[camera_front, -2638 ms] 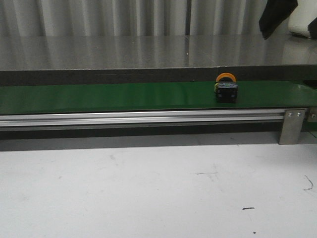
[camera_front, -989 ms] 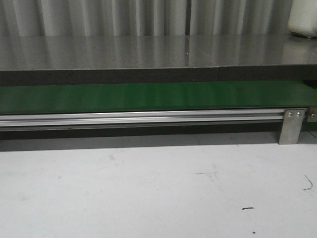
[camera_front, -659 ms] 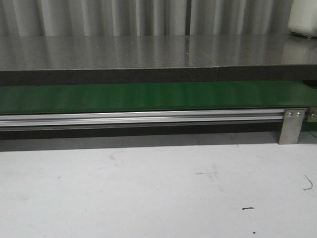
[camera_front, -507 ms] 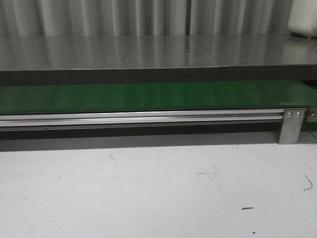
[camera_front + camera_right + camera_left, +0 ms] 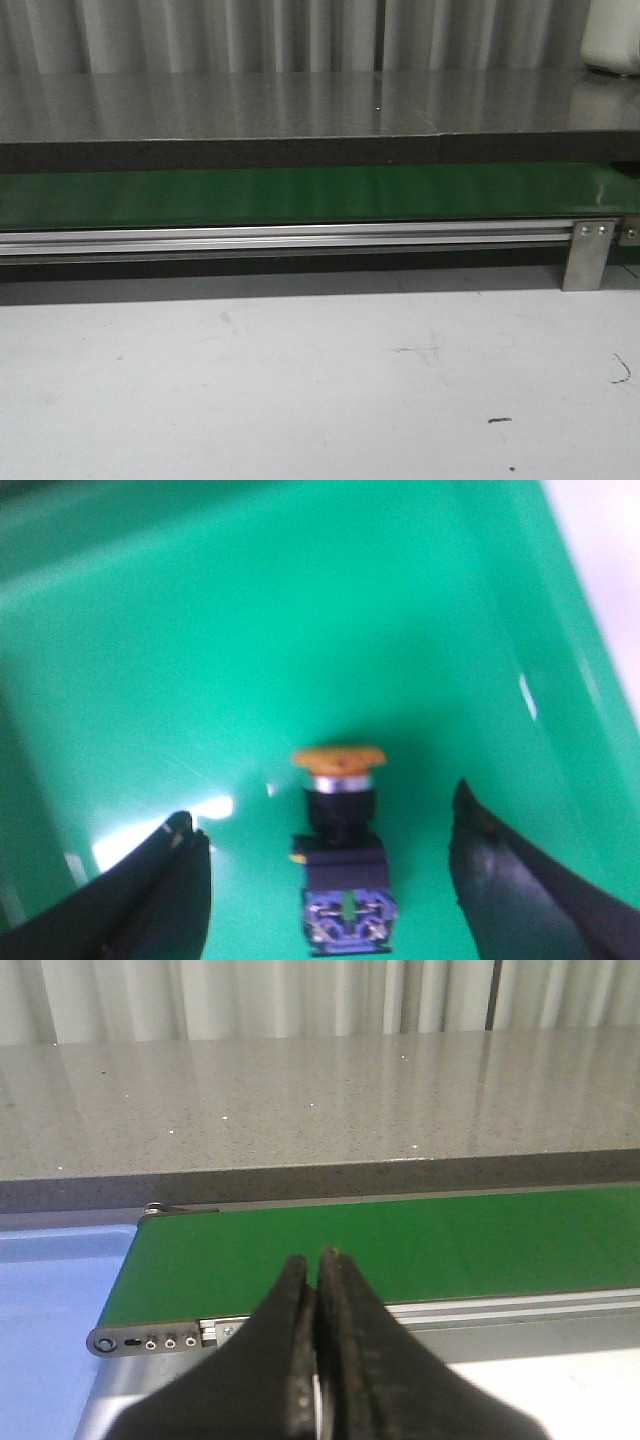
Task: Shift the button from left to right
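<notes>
Front view dim, soft sheen on the grey counter (image 5: 300, 105); right wrist view blurred, white glare patches on the green tray (image 5: 150, 630); left wrist view bright, sharp.

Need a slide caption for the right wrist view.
Open right gripper above the button lying in a green bin.

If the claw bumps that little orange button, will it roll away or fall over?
The button probably won't roll far: its black body looks boxy, with flat sides. Only the round orange cap might let it pivot. It looks hard and rigid, so it shouldn't bend. The green surface is glossy, so it may slide between the open right claw.
</notes>
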`<state>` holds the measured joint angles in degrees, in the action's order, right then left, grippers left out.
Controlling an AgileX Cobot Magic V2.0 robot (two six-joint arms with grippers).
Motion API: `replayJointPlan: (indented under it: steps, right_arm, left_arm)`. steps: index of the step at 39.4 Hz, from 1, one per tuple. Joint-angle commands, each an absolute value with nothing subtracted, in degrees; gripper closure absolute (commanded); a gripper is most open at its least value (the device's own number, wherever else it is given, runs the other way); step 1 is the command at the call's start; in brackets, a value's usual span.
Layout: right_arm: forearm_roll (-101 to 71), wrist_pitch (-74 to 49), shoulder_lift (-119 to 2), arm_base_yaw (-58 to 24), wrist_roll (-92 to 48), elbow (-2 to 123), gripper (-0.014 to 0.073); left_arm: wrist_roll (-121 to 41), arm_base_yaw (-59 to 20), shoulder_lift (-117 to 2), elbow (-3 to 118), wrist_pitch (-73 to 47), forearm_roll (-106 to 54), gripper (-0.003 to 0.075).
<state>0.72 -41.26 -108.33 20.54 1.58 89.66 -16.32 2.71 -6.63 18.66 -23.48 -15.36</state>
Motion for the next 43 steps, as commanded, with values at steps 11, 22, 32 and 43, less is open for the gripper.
replayJointPlan:
  steps: [11,22,32,43]
  right_arm:
    - [-0.91,-39.04,-94.16,8.91,1.4,93.77,0.0449]
    - [-1.02,-38.06,-88.8,-0.64,1.1,92.99,0.0661]
    - [-1.02,-29.02,-76.91,-9.67,0.9,79.44,0.0661]
    - [-1.02,-14.65,-60.25,-15.46,0.9,55.53,0.0661]
  left_arm:
    - [-15.69,2.46,-7.25,20.14,-18.97,-16.27,0.0741]
    - [-15.69,2.46,-7.25,20.14,-18.97,-16.27,0.0741]
    - [-15.69,2.46,-7.25,20.14,-18.97,-16.27,0.0741]
    - [-15.69,2.46,-7.25,20.14,-18.97,-16.27,0.0741]
